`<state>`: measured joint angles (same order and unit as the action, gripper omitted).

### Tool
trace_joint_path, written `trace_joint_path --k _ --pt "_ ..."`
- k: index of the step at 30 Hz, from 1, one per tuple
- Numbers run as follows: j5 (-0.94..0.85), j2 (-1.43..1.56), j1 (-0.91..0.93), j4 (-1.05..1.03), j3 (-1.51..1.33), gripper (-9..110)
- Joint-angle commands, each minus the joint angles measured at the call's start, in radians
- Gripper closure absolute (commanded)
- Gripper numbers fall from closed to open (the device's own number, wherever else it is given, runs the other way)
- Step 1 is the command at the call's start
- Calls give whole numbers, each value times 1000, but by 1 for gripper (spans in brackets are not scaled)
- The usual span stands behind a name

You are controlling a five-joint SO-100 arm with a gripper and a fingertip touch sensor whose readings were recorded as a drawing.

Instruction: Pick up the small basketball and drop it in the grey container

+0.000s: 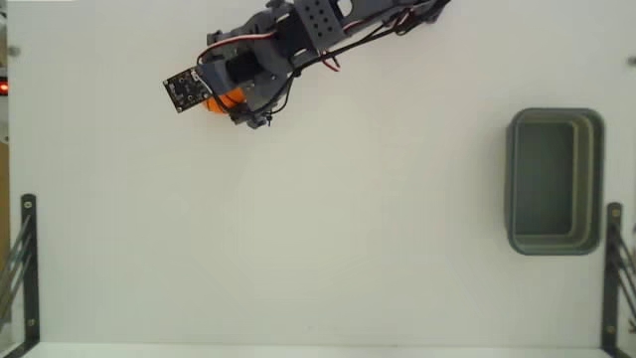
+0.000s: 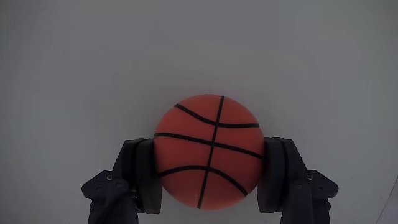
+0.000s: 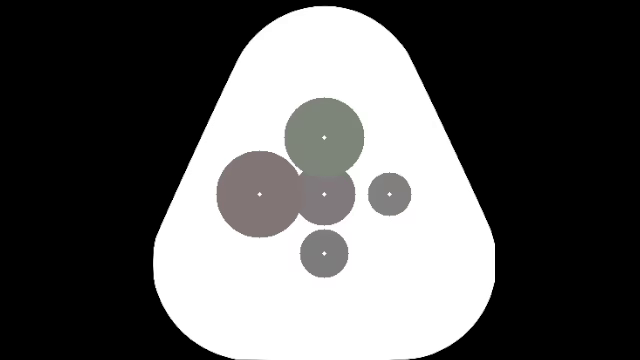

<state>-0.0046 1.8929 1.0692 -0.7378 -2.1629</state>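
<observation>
The small basketball, orange with thin black seams, fills the lower middle of the wrist view. My gripper is shut on it, with one dark finger pressed to its left side and the other to its right. In the fixed view the ball shows as a sliver of orange under the gripper at the upper left of the white table. The grey container, a rectangular grey-green bin with a deep hollow, stands far off at the right edge of that view.
The arm reaches in from the top of the fixed view, trailing red and black wires. Black metal brackets stand at the lower left and lower right table edges. White tabletop lies between ball and bin.
</observation>
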Motion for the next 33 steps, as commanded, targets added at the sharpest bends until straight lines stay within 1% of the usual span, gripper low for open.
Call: trace_joint_path --k 1,33 --pt "5 41 12 -46 63 16" --pt "5 30 12 -432 460 16"
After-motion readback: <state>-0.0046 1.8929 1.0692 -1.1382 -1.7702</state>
